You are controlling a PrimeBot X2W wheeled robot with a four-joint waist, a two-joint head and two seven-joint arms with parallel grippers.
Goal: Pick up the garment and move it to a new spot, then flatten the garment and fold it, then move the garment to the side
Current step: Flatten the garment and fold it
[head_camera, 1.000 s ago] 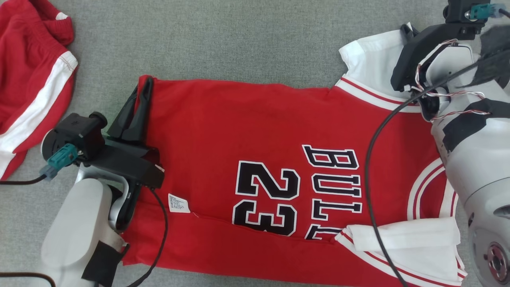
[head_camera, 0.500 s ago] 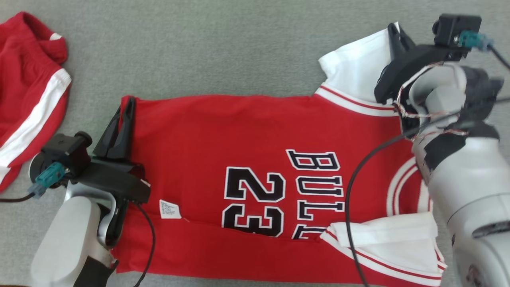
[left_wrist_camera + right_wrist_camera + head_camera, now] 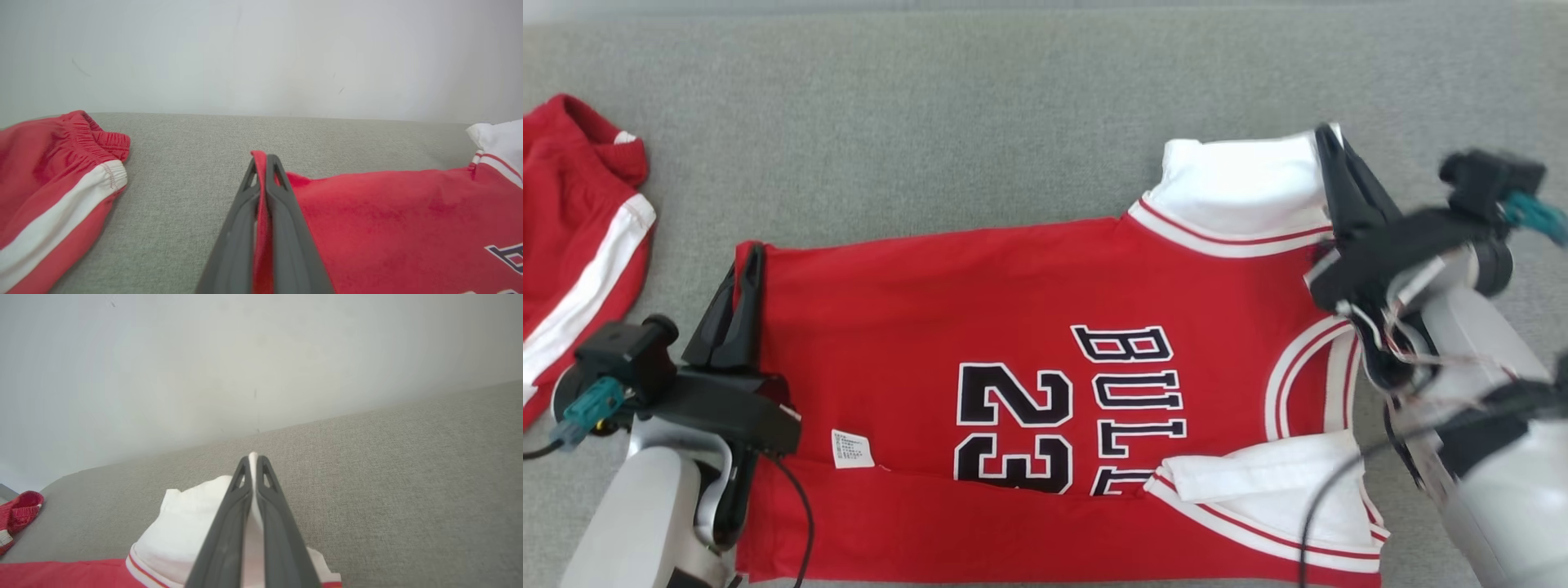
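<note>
Off to the far side of the left tool (image 3: 750, 257) lie red shorts (image 3: 572, 245), well apart from it. That tool is clenched on the hem corner of the red jersey (image 3: 980, 310), which lies spread face up on the grey surface (image 3: 980, 122) between the two tools. The right tool (image 3: 1331, 147) is pinched shut on the white sleeve (image 3: 1241, 188). The cloth looks light, soft and limp. It should sag and crease anywhere it is not held, so the corners and seams are the sensible holds. Compared with a second ago the whole view has slid, so the head has moved. The sleeve end now sits further forward than the hem, and the far edge slants.
</note>
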